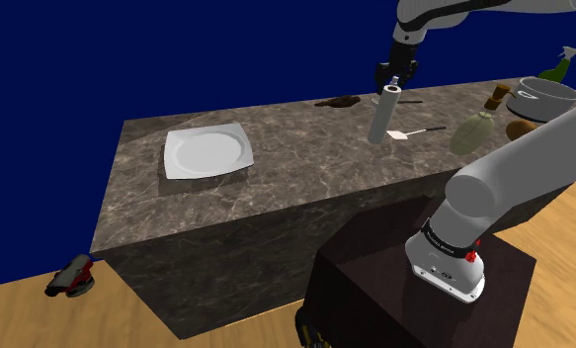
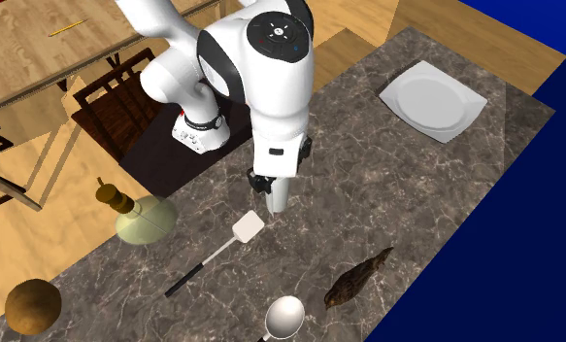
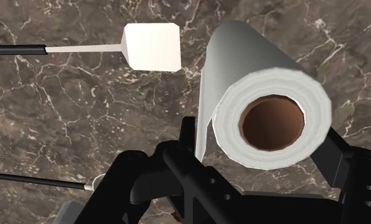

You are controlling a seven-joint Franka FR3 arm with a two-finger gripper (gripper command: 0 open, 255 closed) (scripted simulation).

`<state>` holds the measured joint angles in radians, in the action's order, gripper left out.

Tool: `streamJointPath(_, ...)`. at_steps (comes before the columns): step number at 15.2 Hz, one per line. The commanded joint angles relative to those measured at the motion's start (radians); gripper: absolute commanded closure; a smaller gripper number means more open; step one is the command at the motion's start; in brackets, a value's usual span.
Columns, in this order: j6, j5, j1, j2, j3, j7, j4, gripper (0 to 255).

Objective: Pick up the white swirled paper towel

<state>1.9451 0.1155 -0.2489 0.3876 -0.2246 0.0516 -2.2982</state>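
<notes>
Gripper (image 1: 395,79) fingers spread astride the upright paper towel roll (image 1: 385,117); we should centre, lower, close gently.

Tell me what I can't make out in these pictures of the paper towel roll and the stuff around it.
The roll, second exterior view: mostly hidden behind the arm.
The roll's base, wrist view: partly hidden by the roll itself.
The spoon, second exterior view: handle cut off by the bottom edge.
The red and black thing on the floor, shoulder view: too small to identify.
</notes>
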Motion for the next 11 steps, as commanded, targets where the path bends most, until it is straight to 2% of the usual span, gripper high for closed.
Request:
streamJointPath(1,0.000,0.000,0.000,0.000,0.000,0.000,-0.001,255)
streamJointPath(5,0.000,0.000,0.000,-0.001,0.000,0.000,0.000,255)
streamJointPath(11,-0.083,-0.003,0.002,0.009,0.005,-0.002,0.072,255)
